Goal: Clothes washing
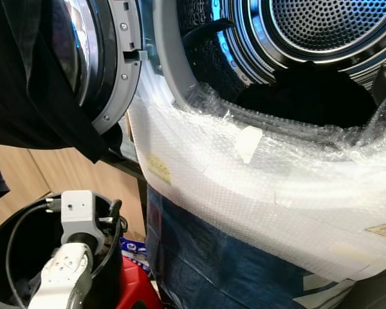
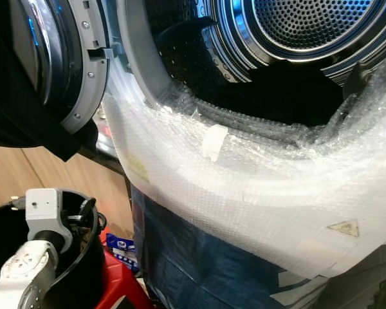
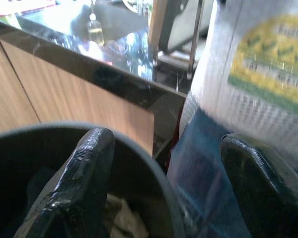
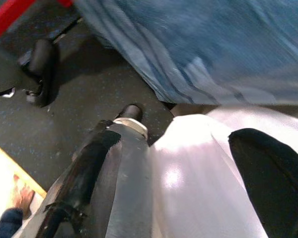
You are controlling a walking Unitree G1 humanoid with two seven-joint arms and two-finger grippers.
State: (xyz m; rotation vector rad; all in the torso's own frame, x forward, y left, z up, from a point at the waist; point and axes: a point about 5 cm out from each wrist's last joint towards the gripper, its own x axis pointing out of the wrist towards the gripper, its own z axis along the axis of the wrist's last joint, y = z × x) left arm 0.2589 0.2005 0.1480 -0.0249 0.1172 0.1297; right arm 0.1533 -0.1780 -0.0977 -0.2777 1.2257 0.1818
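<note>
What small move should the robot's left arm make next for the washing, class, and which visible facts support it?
Probably lower the left tool into the black basket. It hangs open over the basket's rim, holding nothing, and pale laundry lies inside. The washer door is open, with the drum ready behind the bubble-wrapped front.

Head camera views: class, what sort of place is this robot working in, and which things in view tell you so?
Probably a home laundry spot beside a kitchen. A front-loading washing machine stands open, its front wrapped in bubble wrap; a dark laundry bucket sits below; wooden cabinets under a dark countertop stand alongside.
</note>
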